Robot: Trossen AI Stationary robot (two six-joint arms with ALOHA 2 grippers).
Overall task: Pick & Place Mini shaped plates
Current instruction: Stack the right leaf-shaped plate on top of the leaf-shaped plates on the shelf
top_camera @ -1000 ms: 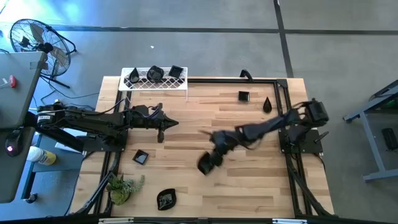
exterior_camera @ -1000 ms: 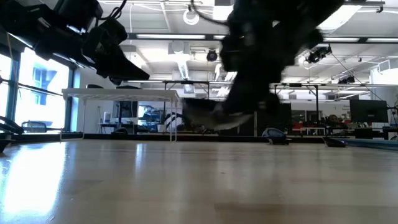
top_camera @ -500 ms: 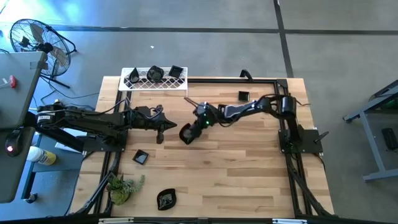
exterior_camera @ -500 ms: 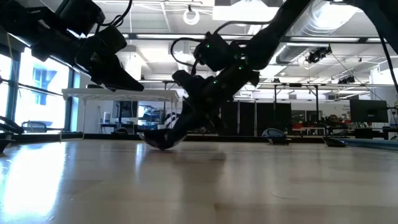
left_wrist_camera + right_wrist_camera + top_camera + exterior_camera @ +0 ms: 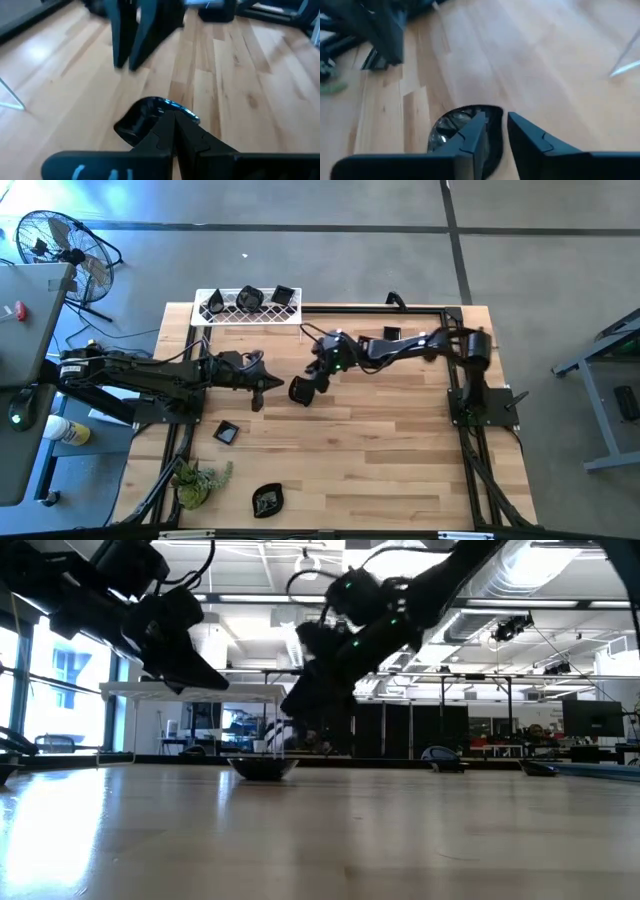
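- Plate [image 5: 299, 391], small, glossy and black, is sitting flat on the table [image 5: 400, 450] near its middle; the low view shows it [image 5: 263, 766] resting on the wood, and the right wrist view shows it [image 5: 449, 126] lying under the fingers.
- The right tool [image 5: 310, 383] is hovering right over that plate's edge with its two fingers [image 5: 470, 136] standing slightly apart, a narrow gap showing between them; they are above the rim and are not touching it.
- The left tool [image 5: 272, 381] is pointing at the same plate from just beside it, fingers pressed together and gripping nothing; in its wrist view the plate [image 5: 142, 114] is lying just past its closed tips.
- Other black plates are lying apart: one square [image 5: 226, 432] and one leaf-shaped [image 5: 267, 500] near the left arm's side, one [image 5: 391, 334] at the far edge.
- Three more are sitting on the white wire rack [image 5: 247, 311].
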